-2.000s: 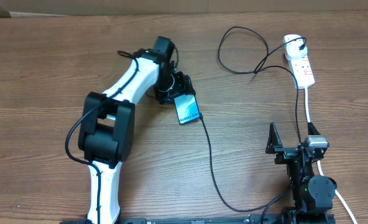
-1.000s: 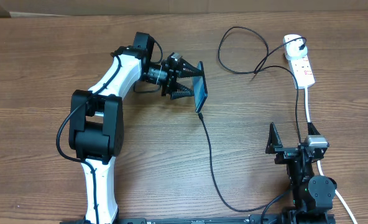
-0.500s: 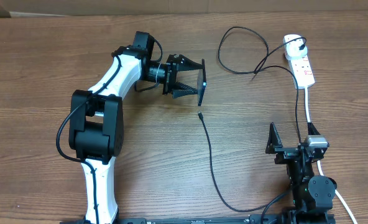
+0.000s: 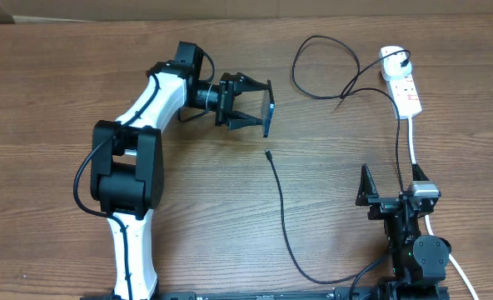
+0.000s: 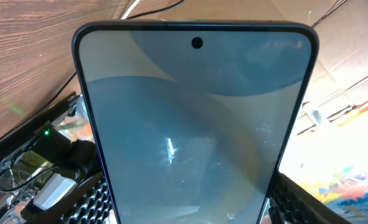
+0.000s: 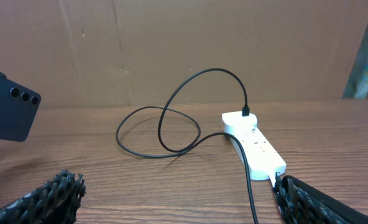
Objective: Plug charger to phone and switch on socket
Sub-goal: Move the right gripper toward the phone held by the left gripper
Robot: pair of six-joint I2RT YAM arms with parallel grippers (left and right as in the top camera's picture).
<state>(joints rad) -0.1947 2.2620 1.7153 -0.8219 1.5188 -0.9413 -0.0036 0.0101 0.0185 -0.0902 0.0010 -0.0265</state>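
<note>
My left gripper [image 4: 266, 107] is shut on the phone [image 4: 269, 107], holding it edge-on above the table. In the left wrist view the phone's blue-grey screen [image 5: 196, 124] fills the frame between the ribbed fingers [image 5: 87, 202]. The charger is a thin black cable [image 4: 281, 217]. Its small plug tip [image 4: 267, 153] lies free on the wood just below the phone, apart from it. The cable loops back to the white socket [image 4: 403, 87] at the far right. My right gripper [image 4: 388, 198] stands open near the front edge, empty. The right wrist view shows the socket [image 6: 256, 148], the cable loop [image 6: 165, 127] and the phone's dark back [image 6: 7, 113].
A thick white cord [image 4: 413, 146] runs from the socket toward the right arm's base. A cardboard wall [image 6: 184, 43] stands behind the table's far edge. The brown wooden tabletop [image 4: 63, 75] extends left of the left arm.
The left gripper has carried the phone a little farther from the plug tip and turned it more edge-on. The plug tip stays on the table. The right arm has not moved.
</note>
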